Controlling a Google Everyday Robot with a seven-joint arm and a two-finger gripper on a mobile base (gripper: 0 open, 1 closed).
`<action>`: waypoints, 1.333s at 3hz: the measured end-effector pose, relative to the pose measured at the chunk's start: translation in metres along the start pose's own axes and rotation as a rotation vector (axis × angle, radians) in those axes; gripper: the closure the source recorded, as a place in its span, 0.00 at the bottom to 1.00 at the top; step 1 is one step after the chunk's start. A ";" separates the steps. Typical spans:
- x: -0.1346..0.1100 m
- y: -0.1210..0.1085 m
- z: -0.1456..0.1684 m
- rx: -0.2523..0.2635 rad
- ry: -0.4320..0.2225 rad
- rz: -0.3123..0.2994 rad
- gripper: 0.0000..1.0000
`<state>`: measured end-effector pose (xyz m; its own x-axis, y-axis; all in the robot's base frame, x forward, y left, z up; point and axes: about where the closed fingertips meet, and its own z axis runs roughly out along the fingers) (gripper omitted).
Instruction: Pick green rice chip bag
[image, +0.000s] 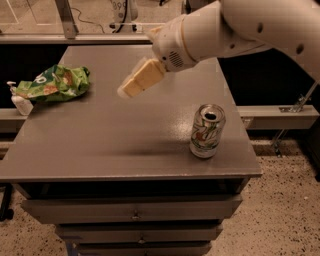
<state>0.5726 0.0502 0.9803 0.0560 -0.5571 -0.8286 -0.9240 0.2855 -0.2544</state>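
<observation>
The green rice chip bag (54, 83) lies crumpled at the far left edge of the grey table (115, 140), shiny green with white lettering and orange chip pictures. My gripper (129, 90) hangs above the table's middle, to the right of the bag and well apart from it, its tan fingers pointing down-left. It holds nothing. The white arm reaches in from the upper right.
A white-and-green soda can (206, 131) stands upright near the table's right front. A small white pump bottle (20, 101) stands off the left edge beside the bag. Drawers (135, 212) sit under the tabletop.
</observation>
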 end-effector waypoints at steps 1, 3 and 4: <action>-0.005 0.013 0.058 -0.088 -0.088 -0.028 0.00; -0.023 0.035 0.139 -0.207 -0.198 -0.108 0.00; -0.037 0.041 0.170 -0.229 -0.220 -0.204 0.00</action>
<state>0.5972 0.2147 0.9155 0.3045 -0.3966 -0.8660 -0.9448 -0.0100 -0.3276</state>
